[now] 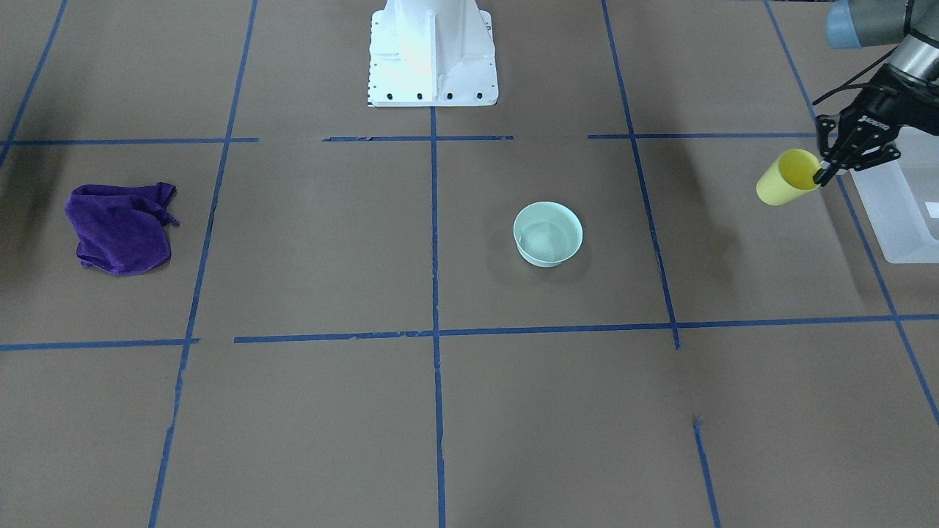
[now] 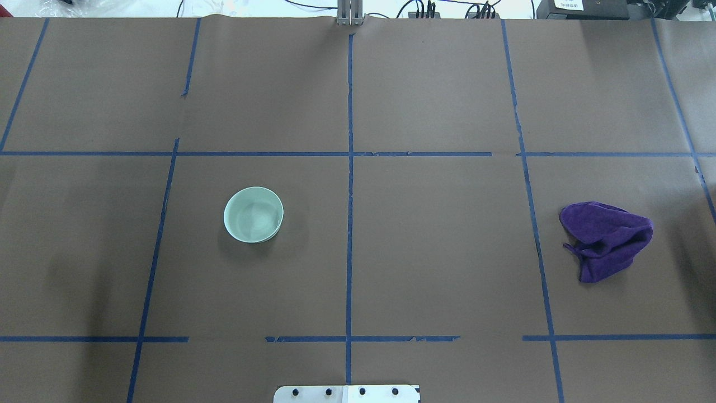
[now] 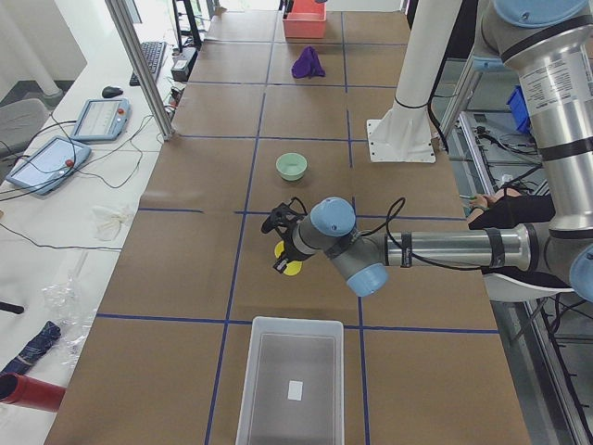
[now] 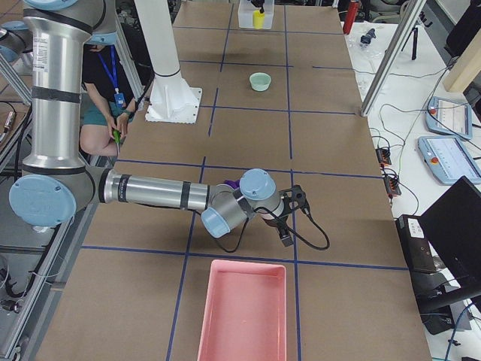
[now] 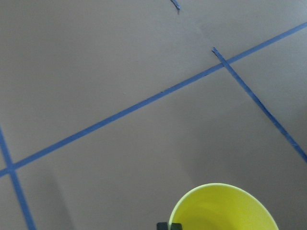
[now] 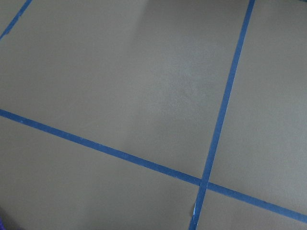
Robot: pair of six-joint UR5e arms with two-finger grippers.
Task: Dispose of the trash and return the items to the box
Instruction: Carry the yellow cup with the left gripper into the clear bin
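Since the left gripper (image 1: 825, 174) is clamped on the rim of the cup (image 1: 787, 178), it hangs tilted near the box (image 1: 899, 220), ready to drop in I guess, while the bowl (image 1: 548, 233) waits mid-table, and I can't tell if the right gripper (image 4: 286, 237) is open.

The cup (image 1: 783, 182) was yellow, the bowl (image 1: 548, 234) pale mint green, the cloth (image 1: 119, 228) purple, the box (image 1: 891, 220) frosted translucent white, the tray (image 4: 244, 316) pink, the robot base (image 1: 431, 59) white, and the table (image 1: 315, 242) brown with a grid of blue tape lines (image 1: 434, 242).
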